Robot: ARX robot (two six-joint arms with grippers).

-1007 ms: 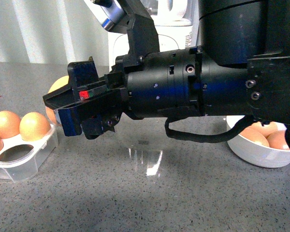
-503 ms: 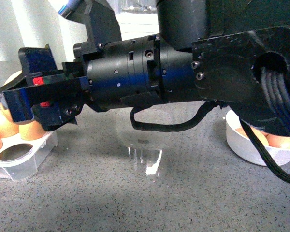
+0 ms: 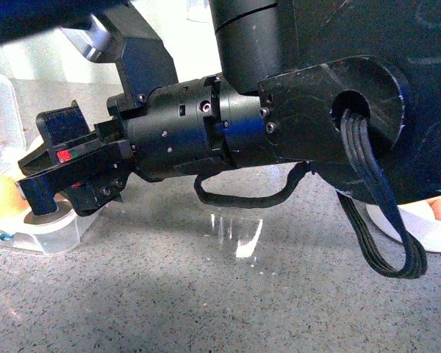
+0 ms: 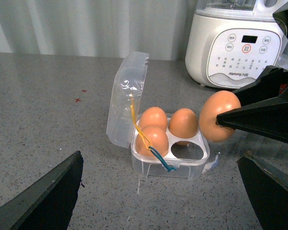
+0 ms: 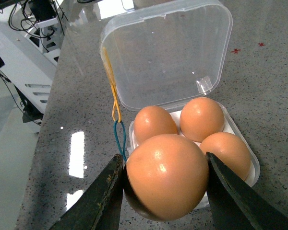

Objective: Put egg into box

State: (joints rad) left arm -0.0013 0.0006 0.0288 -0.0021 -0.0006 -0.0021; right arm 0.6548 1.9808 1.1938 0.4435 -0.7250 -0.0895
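My right gripper [image 5: 165, 191] is shut on an orange-brown egg [image 5: 167, 175], its two black fingers pressing either side. In the left wrist view this egg [image 4: 220, 116] hangs just beside and above the box [image 4: 197, 160], near its one empty hole [image 4: 187, 151]. The box is clear plastic with a white tray; three eggs sit in it and its lid [image 5: 168, 57] stands open. My left gripper [image 4: 161, 201] is open and holds nothing, some way short of the box. In the front view the right arm [image 3: 228, 132] hides part of the box [image 3: 55, 237].
A yellow and blue rubber band [image 5: 116, 115] hangs over the box's edge. A white kitchen appliance [image 4: 240, 43] stands behind the box. A white bowl [image 3: 426, 232] with more eggs sits at the right of the grey countertop.
My right arm has swung left across the front view, carrying the egg up to the box. The bowl is now partly hidden behind the arm.
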